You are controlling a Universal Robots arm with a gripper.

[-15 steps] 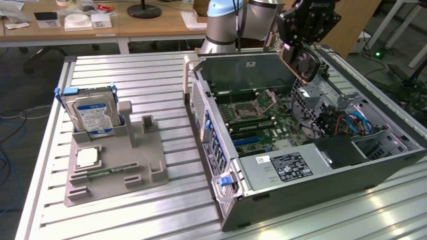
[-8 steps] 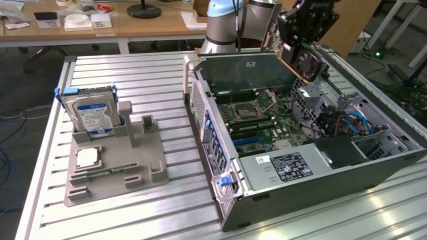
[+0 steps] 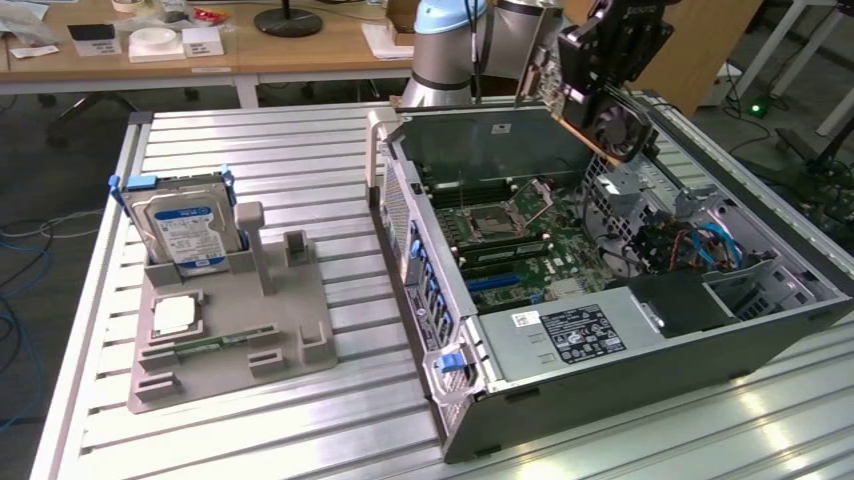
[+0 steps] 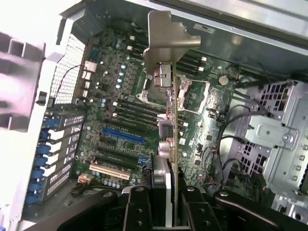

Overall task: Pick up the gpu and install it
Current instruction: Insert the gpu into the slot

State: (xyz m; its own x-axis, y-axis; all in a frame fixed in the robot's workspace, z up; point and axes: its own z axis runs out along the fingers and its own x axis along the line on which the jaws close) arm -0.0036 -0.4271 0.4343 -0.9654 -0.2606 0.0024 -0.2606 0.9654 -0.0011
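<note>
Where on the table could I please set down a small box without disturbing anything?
Bare slats lie between the gray fixture and the computer case, and on the table between the hard drive and the wooden desk. Inside the case it is crowded: the tool holds the gpu over the motherboard.

gpu (image 4: 163,72) clamped in fingers (image 4: 138,211), above motherboard (image 4: 113,103)

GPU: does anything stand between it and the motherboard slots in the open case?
Nothing visible does. The gripper holds the gpu over the open case, and the blue slot and its neighbours on the motherboard lie bare.
</note>
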